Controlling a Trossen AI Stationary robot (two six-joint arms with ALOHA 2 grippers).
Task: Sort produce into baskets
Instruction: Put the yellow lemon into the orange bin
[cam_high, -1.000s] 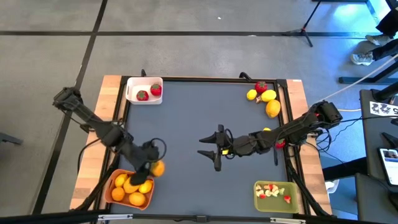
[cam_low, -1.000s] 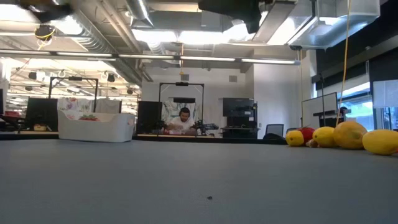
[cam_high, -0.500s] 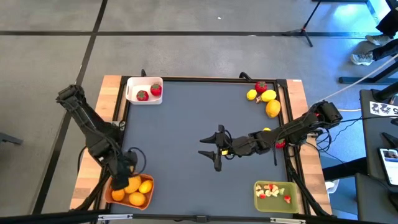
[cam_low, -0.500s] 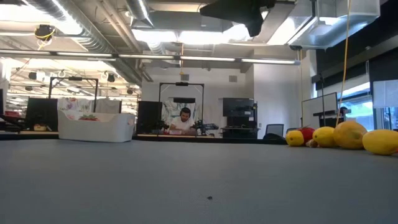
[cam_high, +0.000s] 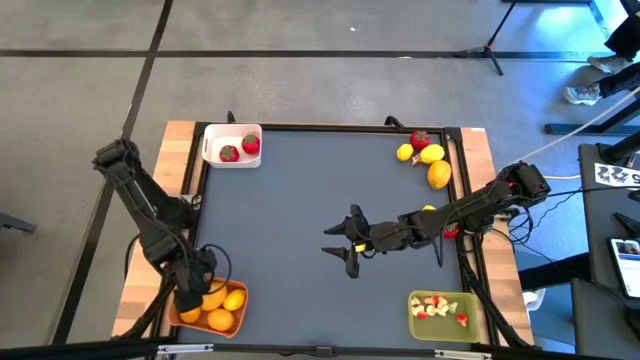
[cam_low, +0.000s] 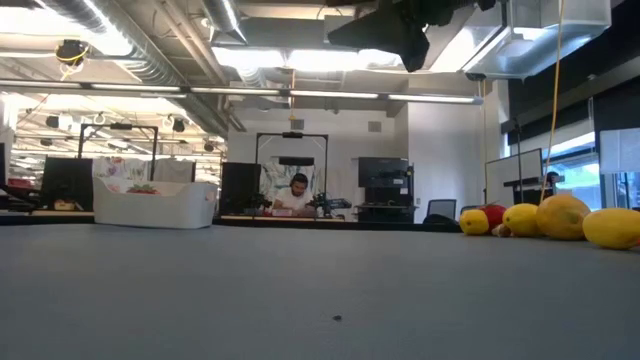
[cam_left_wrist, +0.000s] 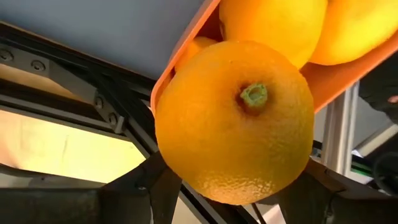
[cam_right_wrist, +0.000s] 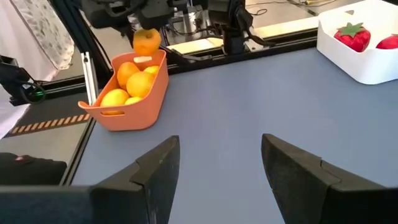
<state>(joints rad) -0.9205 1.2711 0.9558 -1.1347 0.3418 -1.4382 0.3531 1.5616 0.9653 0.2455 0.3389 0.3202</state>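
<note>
High view: left gripper (cam_high: 196, 290) hangs over the near-left corner of the dark worktop (cam_high: 300, 200), above the orange rectangular plastic basket (cam_high: 172, 314) already holding citrus. Right gripper (cam_high: 341, 246) waits mid-worktop. White square basket (cam_high: 210, 139) with strawberries at the far left; olive-green rectangular basket (cam_high: 415, 322) with small bits at the near right; unsorted lemons (cam_high: 438, 175) and one strawberry at the far right.

Low view: the lemons (cam_low: 563, 216) lie at the right, the white basket (cam_low: 155, 206) far left; a person sits in the room beyond.

Left wrist view: round orange toy citrus with a green stem nub (cam_left_wrist: 239, 121) clamped between the fingers (cam_left_wrist: 149, 186), over the basket's rim (cam_left_wrist: 186, 53). Best release: centre it inside the rim, lower, then part the fingers.

Right wrist view: fingers (cam_right_wrist: 155, 165) apart, empty. The held citrus (cam_right_wrist: 147, 42) hangs just above the orange basket (cam_right_wrist: 134, 93); the piled fruit could let it roll out.
</note>
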